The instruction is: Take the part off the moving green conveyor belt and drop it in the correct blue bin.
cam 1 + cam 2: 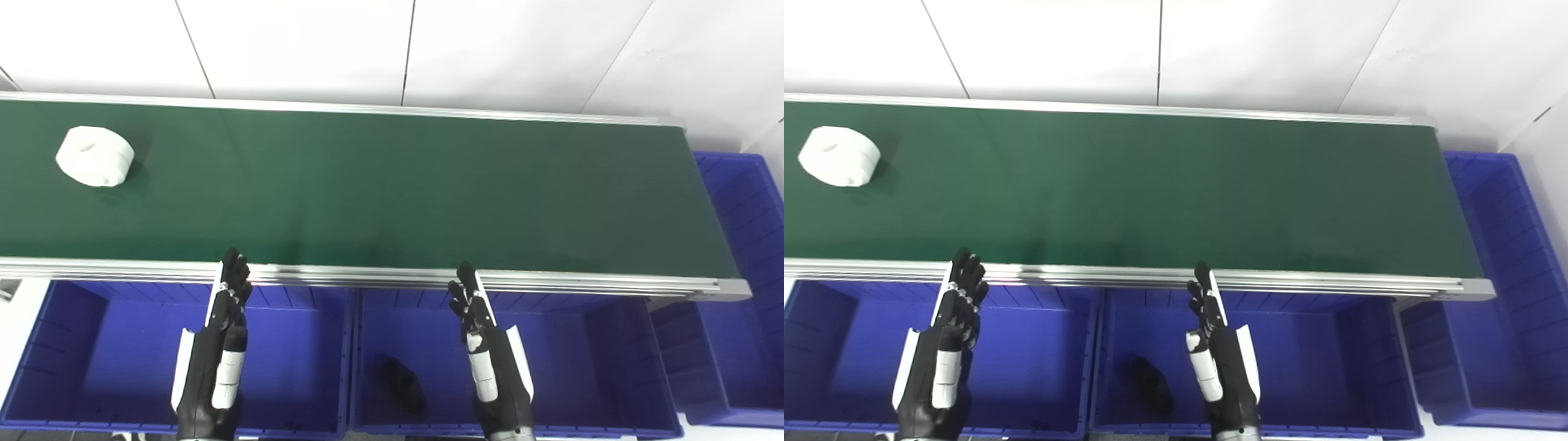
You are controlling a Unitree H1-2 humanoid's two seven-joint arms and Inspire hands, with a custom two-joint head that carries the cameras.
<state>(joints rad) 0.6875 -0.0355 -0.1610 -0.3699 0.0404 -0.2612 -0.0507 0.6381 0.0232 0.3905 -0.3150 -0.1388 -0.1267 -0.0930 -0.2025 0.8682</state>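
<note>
Left eye view has the white part [95, 155] way upper left on the belt [392, 190], both hands [214, 355] [493, 361] empty, fingers straight over the bins [110, 355], so mistimed reaching could miss it.

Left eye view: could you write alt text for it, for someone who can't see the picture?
A white rounded part lies at the far left of a long green conveyor belt. Below the belt, the left hand and right hand hover open and empty over blue bins; a dark part lies in the middle bin.
</note>
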